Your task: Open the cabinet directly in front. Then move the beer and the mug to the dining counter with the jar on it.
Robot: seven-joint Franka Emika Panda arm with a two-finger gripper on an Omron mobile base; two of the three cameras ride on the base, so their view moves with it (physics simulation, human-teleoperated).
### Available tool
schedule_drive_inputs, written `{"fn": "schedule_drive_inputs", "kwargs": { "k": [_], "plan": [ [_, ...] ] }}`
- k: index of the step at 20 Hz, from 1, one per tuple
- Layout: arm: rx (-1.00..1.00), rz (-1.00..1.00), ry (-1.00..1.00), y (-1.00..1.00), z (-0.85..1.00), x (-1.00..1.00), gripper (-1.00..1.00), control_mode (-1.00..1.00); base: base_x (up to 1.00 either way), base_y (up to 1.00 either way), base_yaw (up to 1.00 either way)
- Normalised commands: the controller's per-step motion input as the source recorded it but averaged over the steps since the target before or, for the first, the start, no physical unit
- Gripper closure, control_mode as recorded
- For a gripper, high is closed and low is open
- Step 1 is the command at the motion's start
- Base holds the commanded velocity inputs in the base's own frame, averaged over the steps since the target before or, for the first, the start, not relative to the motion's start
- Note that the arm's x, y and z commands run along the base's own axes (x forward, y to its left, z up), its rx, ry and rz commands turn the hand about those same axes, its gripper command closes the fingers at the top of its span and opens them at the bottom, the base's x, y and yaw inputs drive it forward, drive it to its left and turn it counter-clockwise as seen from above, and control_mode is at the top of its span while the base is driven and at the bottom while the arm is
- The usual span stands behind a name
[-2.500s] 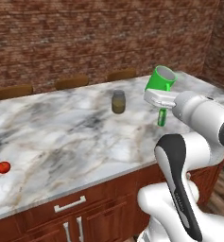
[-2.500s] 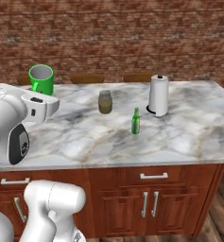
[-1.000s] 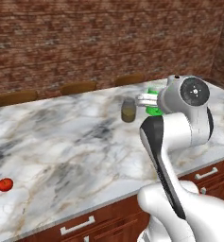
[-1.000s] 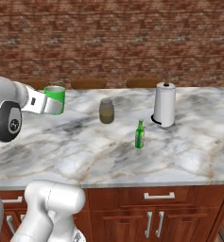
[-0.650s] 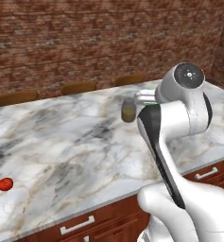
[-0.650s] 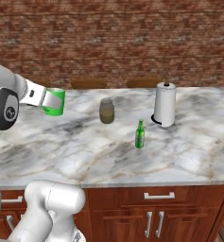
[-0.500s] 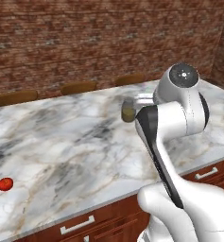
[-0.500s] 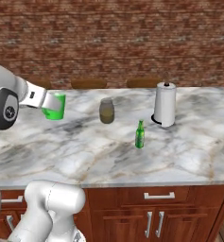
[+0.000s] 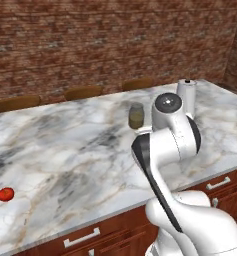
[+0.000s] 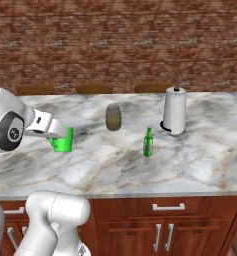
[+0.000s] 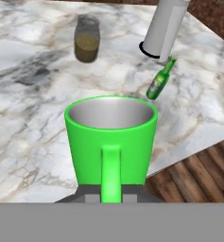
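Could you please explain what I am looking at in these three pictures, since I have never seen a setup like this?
It is a simulated kitchen with a white robot arm on a driving base. Two cameras sit behind the arm, left and right; the third rides on its hand. The end effector is shut on a bright green mug, low over the marble dining counter. On the counter stand a brownish jar, a green beer bottle, a paper-towel roll and, far left, a small red thing.
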Motion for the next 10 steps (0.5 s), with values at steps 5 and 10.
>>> {"fn": "schedule_drive_inputs", "kwargs": {
  "k": [5, 10],
  "plan": [
    [0.00, 0.00, 0.00, -0.06, -0.31, 0.25, 1.00, -1.00, 0.00, 0.00, 0.00],
    [0.00, 0.00, 0.00, -0.05, -0.11, 0.53, 1.00, -1.00, 0.00, 0.00, 0.00]
  ]
}}
